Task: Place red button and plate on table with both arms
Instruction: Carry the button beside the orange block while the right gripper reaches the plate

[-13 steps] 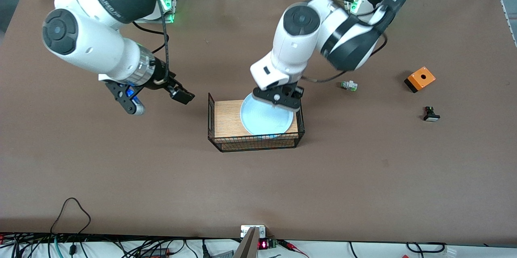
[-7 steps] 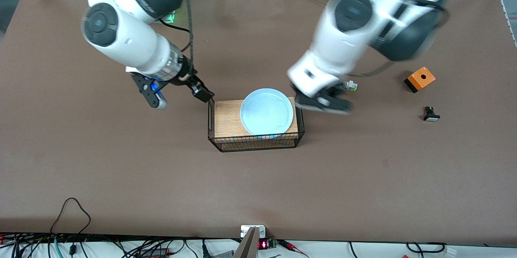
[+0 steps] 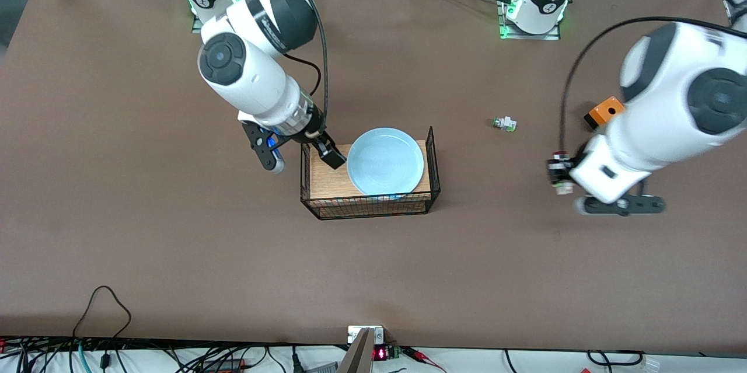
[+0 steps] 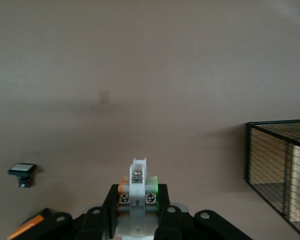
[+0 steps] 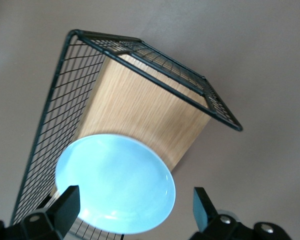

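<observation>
Two arms work opposite ends of the job. The left gripper (image 3: 561, 177), closed on the red button (image 3: 559, 173), hangs over bare counter (image 3: 175, 256) toward the left arm's end, near the orange box (image 3: 606, 113). The left wrist view shows the white switch body (image 4: 138, 192) pinched between the fingers. The right gripper (image 3: 303, 154), fingers spread wide and holding nothing, hovers at the rim of the plate (image 3: 385, 161), which sits on the wood-topped wire rack (image 3: 327, 171) (the right wrist view shows the plate (image 5: 115, 182) between the open fingers). Likely trouble: a grip taken too shallow on the thin rim could let the plate slide against the rack's wire side, and the small round button may roll if released from a height. A green-capped button (image 3: 504, 124) lies apart.
</observation>
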`<state>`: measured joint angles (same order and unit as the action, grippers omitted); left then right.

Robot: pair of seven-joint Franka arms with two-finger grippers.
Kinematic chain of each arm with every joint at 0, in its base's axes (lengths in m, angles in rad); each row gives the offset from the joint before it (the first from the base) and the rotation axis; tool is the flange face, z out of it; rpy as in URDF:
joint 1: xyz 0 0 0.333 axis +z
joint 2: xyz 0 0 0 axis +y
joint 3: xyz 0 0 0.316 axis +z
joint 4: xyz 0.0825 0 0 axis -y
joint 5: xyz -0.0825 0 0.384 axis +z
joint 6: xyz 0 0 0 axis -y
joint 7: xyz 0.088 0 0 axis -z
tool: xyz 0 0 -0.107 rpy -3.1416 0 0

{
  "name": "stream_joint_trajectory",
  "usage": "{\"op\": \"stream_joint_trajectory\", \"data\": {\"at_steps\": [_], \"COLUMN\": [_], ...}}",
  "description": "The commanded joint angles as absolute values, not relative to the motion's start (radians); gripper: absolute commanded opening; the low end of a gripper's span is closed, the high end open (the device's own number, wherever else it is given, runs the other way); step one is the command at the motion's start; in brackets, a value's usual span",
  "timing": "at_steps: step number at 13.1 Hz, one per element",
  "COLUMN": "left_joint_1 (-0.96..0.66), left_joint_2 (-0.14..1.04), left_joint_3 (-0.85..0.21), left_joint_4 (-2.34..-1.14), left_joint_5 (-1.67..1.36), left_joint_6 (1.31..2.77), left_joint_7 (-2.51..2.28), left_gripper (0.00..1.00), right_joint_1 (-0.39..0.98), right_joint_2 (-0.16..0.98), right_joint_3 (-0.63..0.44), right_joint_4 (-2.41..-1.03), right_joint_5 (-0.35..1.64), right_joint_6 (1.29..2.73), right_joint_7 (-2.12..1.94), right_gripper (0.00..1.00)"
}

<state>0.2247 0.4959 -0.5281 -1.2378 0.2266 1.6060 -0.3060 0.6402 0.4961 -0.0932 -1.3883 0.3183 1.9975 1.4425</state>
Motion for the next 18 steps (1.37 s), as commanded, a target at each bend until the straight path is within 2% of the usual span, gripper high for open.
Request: {"op": "stream_joint_trajectory", "data": {"at_steps": [1,5,7,8,11,12,14,16,17,18], "left_joint_1": [0.334,0.376,0.37,0.344,0.168,0.143,0.141,0.141,0.143,0.146], "left_joint_2": [0.471,0.474,0.427,0.408,0.377,0.364,0.286,0.233,0.223,0.224], "left_joint_3": [-0.545,-0.542,-0.522,-0.468,-0.18,-0.131,-0.12,-0.12,-0.12,-0.12], "left_joint_4": [-1.233,-1.247,-1.311,-1.33,-1.351,-1.395,-1.58,-1.742,-1.796,-1.819], "left_joint_5": [0.195,0.192,0.192,0.19,0.084,0.052,0.051,0.046,0.045,0.044], "left_joint_6": [1.551,1.529,1.542,1.542,1.548,1.575,1.731,1.875,1.919,1.933], "left_joint_7": [-0.174,-0.156,-0.15,-0.144,-0.031,-0.02,-0.017,-0.018,-0.02,-0.02], "left_gripper": [0.0,0.0,0.0,0.0,0.0,0.0,0.0,0.0,0.0,0.0], "right_joint_1": [0.672,0.684,0.695,0.701,0.703,0.703,0.703,0.707,0.713,0.716], "right_joint_2": [0.551,0.6,0.615,0.623,0.647,0.65,0.655,0.657,0.66,0.661], "right_joint_3": [-0.101,-0.1,-0.101,-0.101,-0.101,-0.1,-0.101,-0.1,-0.101,-0.101], "right_joint_4": [-1.368,-1.368,-1.368,-1.368,-1.368,-1.368,-1.368,-1.368,-1.368,-1.368], "right_joint_5": [0.31,0.298,0.296,0.296,0.295,0.296,0.293,0.278,0.272,0.272], "right_joint_6": [2.061,2.108,2.121,2.121,2.137,2.137,2.137,2.137,2.137,2.137], "right_joint_7": [1.465,1.441,1.425,1.424,1.425,1.425,1.425,1.425,1.425,1.428], "right_gripper": [1.0,1.0,1.0,1.0,0.99,0.99,0.98,0.92,0.86,0.83]}}
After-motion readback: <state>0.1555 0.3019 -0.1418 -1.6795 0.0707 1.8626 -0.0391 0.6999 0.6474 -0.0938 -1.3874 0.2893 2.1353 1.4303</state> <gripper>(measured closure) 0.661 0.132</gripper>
